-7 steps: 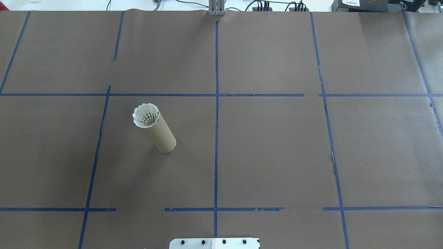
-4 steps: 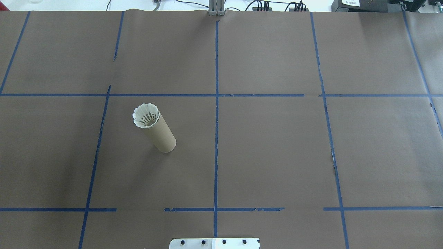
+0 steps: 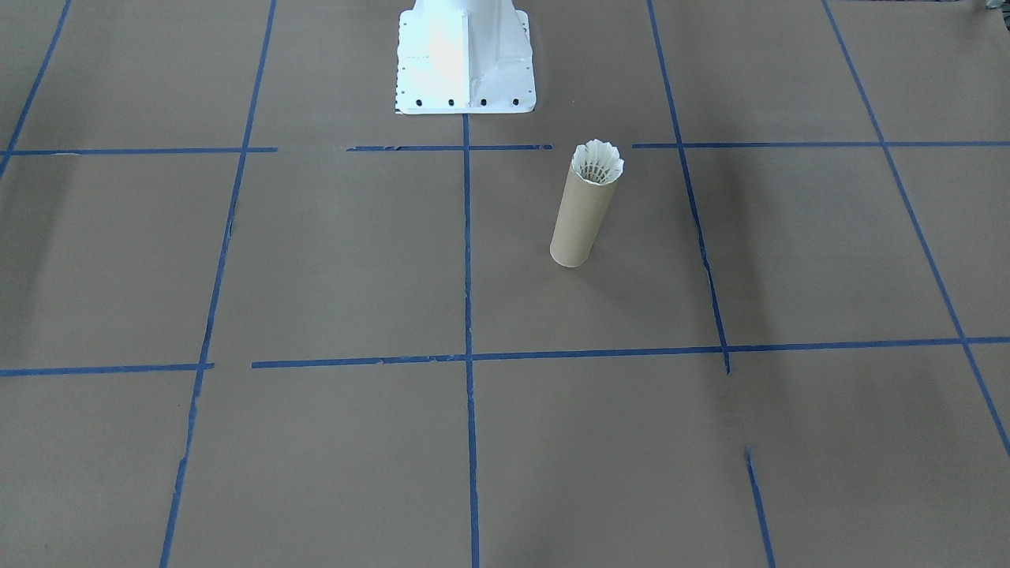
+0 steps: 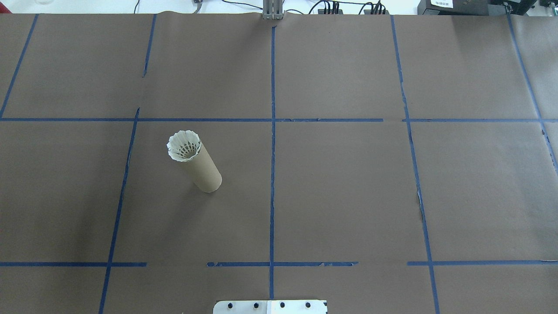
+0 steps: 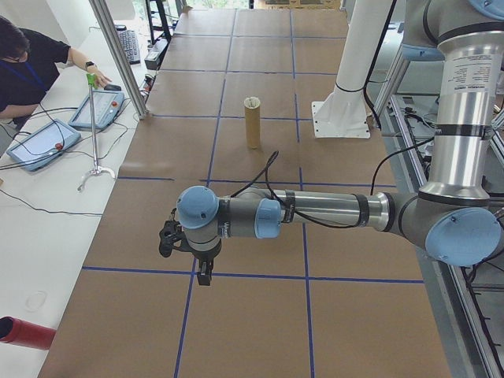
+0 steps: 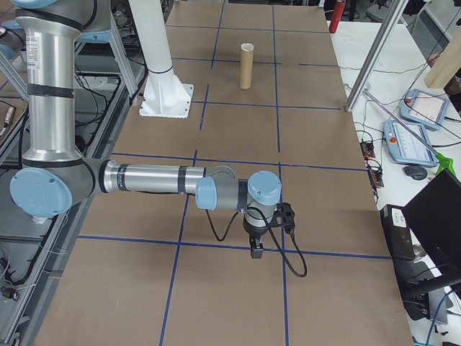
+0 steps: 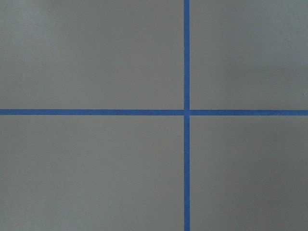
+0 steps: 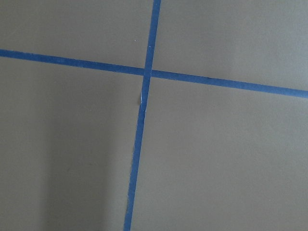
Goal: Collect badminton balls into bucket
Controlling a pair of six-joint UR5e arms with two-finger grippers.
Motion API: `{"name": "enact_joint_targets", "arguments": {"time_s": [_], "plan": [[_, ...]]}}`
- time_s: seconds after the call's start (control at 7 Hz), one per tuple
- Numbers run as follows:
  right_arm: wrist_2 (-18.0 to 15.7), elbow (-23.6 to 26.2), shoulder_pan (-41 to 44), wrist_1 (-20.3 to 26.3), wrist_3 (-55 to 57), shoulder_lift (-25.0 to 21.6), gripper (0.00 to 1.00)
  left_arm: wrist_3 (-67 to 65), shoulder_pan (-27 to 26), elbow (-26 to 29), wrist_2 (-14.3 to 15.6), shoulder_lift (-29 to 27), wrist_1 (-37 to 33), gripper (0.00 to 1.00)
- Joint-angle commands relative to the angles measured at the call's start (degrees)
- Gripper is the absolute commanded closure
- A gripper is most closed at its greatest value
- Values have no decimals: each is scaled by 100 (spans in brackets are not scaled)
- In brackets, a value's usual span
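The brown cardboard tube (image 4: pixel 205 171) stands upright on the left half of the table, but on the right in the front view (image 3: pixel 580 217). A white feather shuttlecock (image 4: pixel 184 146) sits in its mouth, skirt up, its cork hidden inside (image 3: pixel 597 162). Both arms are far from the tube and show only in the side views. The left gripper (image 5: pixel 204 272) hangs over the table's left end, the right gripper (image 6: pixel 255 249) over the right end. Whether either is open or shut I cannot tell. Both wrist views hold only brown paper and blue tape.
Blue tape lines (image 4: pixel 272 131) grid the brown paper. The white robot base (image 3: pixel 464 55) stands at the table's near edge. A person (image 5: pixel 24 55) sits beyond the far edge by teach pendants (image 5: pixel 35 146). A red cylinder (image 5: pixel 24 332) lies off the table.
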Motion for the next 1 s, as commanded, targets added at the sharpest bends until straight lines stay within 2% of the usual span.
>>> {"name": "enact_joint_targets", "arguments": {"time_s": [0.0, 0.29, 0.86], "plan": [[0, -2, 0, 0, 0, 0, 0, 0, 2, -208, -7, 10, 1, 0], [0, -2, 0, 0, -9, 0, 0, 0, 2, -349, 2, 28, 1, 0], [0, -2, 0, 0, 0, 0, 0, 0, 2, -271, -7, 28, -8, 0]]}}
